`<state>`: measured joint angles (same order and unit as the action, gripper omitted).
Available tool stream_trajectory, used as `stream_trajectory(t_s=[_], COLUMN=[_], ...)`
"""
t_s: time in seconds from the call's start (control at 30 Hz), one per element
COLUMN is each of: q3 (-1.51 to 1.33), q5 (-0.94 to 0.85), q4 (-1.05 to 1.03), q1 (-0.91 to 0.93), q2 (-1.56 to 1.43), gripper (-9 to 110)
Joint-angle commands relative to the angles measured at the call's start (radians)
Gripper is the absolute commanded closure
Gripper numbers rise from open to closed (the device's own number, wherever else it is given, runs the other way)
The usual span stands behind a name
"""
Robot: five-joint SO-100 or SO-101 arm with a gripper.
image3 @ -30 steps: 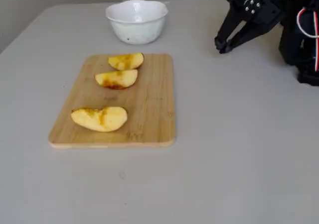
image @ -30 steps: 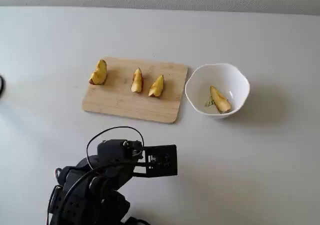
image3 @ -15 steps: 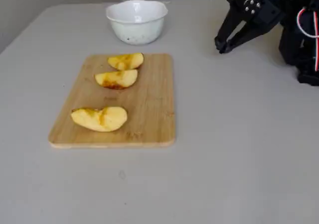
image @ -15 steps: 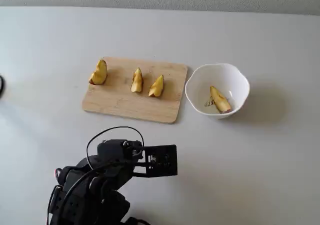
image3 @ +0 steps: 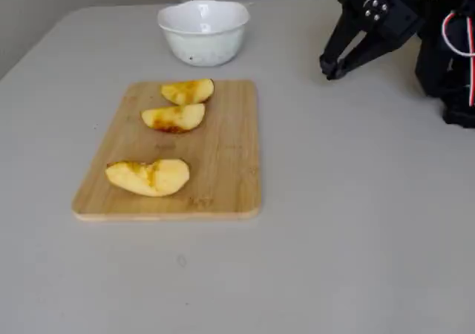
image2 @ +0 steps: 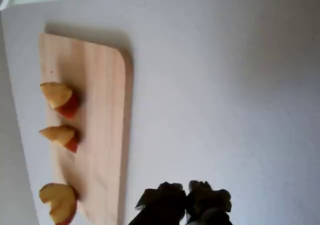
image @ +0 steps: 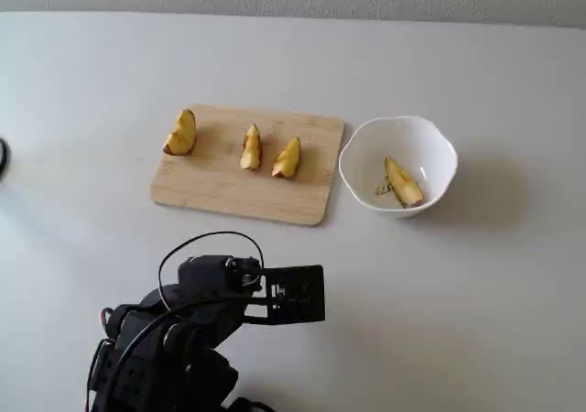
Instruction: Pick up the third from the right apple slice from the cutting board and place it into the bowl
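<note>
The fingers [image3: 332, 68] are pressed together, empty, poised above the grey bench [image3: 349, 223] and well apart from everything on it. Away from their tips lies the cutting board [image: 229, 192], carrying three apple wedges in a row. One apple slice [image: 403, 183] already lies inside the white bowl [image: 359, 151], which stands just beside the board's end; in a fixed view that bowl is off to the left of the fingers. The chunkier wedge [image3: 148, 177] lies at the board end farthest from the bowl.
</note>
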<state>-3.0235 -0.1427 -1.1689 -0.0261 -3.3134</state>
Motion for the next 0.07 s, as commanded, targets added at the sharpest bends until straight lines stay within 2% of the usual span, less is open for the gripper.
stream_trajectory(t_s=[0.0, 0.03], q3=[0.005, 0.005], q5=[-0.008, -0.008], q4=[-0.005, -0.005], q1=[0.012, 0.012], q2=[-0.011, -0.011], gripper=[101, 101])
